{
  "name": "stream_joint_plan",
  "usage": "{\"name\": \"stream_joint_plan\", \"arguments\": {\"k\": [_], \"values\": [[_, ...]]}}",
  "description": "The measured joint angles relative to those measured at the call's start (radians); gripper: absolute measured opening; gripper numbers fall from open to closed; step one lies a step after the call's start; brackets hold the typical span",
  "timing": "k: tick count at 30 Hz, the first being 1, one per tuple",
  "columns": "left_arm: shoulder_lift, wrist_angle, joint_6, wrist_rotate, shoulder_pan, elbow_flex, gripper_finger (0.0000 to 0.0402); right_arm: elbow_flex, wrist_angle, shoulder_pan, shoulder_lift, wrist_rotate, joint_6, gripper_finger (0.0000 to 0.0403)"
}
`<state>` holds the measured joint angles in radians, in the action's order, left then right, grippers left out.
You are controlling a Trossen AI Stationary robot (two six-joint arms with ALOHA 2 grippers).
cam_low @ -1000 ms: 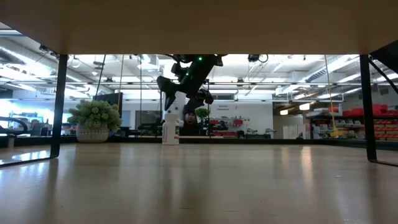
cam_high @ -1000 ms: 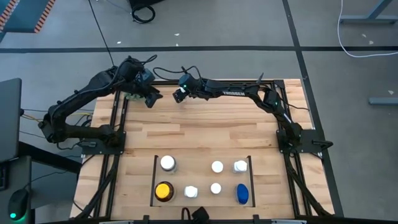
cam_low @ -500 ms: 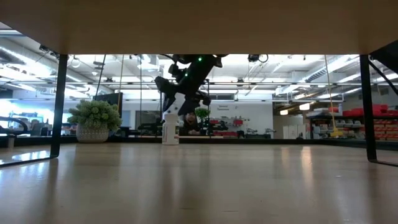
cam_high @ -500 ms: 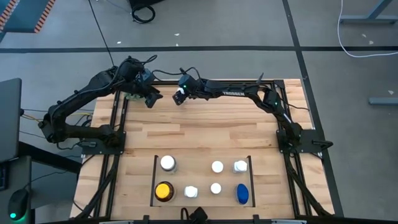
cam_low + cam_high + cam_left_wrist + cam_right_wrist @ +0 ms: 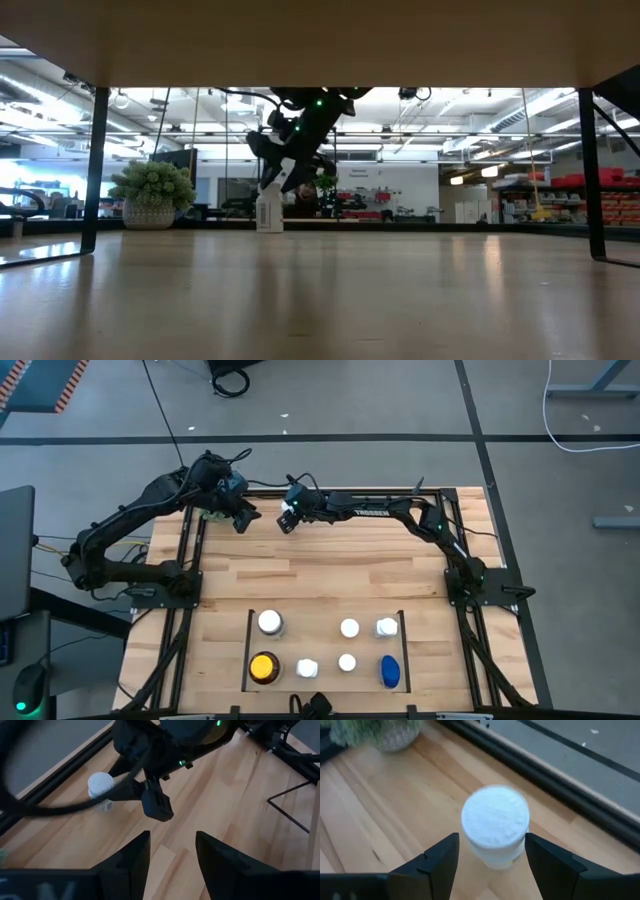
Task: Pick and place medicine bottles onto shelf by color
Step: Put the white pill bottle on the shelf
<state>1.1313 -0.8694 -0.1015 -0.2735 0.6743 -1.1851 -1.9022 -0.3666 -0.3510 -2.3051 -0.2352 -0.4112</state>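
Observation:
A white bottle with a white cap stands on its base on the wood near the table's far edge. My right gripper reaches over it, open, with one finger on each side of the cap. My left gripper hovers open a little to the left of it, with nothing between its fingers. The shelf at the near edge holds several white bottles, an amber yellow-capped one and a blue one. My right gripper comes at the white bottle slanting down from the table's right. Its fingers flank the cap's rim. I cannot tell whether they touch it. The bottle stands on the table.
A green fuzzy plant in a pot sits at the far left corner, just behind my left gripper. Black frame rails run along the table's sides. Bare wood lies between the arms and the shelf.
My right gripper has come down and slightly toward the table's left, so that its fingers now stand around the white bottle's cap instead of above it.

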Motion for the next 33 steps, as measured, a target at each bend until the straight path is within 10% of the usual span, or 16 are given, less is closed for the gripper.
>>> {"name": "stream_joint_plan", "arguments": {"k": [33], "values": [[0.000,-0.044,-0.001,0.000,0.000,0.000,0.0164,0.000,0.072,0.001,0.002,-0.045,-0.042,0.0181]]}}
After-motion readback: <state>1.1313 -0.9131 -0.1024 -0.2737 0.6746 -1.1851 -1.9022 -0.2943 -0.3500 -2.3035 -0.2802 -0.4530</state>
